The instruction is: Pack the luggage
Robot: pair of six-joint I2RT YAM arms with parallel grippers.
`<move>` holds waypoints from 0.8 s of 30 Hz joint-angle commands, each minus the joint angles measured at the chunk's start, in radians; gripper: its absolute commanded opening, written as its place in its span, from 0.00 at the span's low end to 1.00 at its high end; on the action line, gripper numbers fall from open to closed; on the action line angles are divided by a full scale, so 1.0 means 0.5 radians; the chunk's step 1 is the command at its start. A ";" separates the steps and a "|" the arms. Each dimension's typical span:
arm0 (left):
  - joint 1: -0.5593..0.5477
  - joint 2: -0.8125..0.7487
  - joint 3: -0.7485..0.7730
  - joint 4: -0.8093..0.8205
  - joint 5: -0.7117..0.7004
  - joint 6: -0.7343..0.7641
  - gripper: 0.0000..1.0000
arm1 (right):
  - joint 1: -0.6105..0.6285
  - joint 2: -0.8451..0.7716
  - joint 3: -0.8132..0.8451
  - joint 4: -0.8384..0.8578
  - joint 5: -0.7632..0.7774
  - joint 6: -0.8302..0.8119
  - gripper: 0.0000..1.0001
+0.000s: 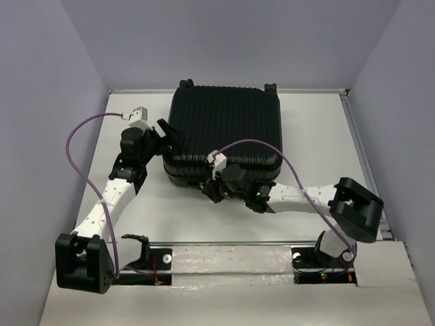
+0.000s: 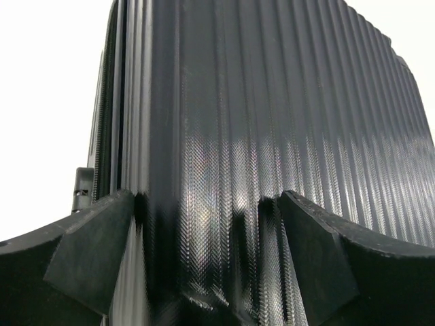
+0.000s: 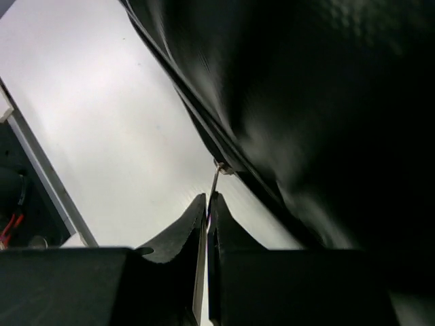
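Observation:
The luggage point(image 1: 228, 132), a large black ribbed hard-shell suitcase, lies shut on the white table; two small wheels show at its far edge. My left gripper point(image 1: 165, 138) is open at its left side, fingers point(image 2: 95, 244) spread against the ribbed shell point(image 2: 272, 122). My right gripper point(image 1: 216, 190) is at the suitcase's near-left edge. In the right wrist view its fingers point(image 3: 224, 224) are shut on a thin metal zipper pull point(image 3: 215, 178) that hangs from the zipper line along the shell point(image 3: 326, 102).
The white table point(image 1: 122, 197) extends left and in front of the suitcase. Grey walls enclose the table on three sides. A metal rail point(image 1: 231, 243) and the arm bases run along the near edge.

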 commanded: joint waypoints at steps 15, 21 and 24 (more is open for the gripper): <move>-0.155 -0.255 0.035 -0.411 0.220 -0.004 0.97 | 0.273 0.114 0.408 -0.316 0.079 -0.041 0.81; -0.155 -0.295 0.038 -0.414 0.036 0.018 0.97 | 0.273 -0.494 0.043 -0.770 0.212 0.097 0.92; -0.155 -0.276 0.026 -0.417 0.005 0.036 0.97 | 0.273 -0.700 0.030 -1.019 0.343 0.149 0.92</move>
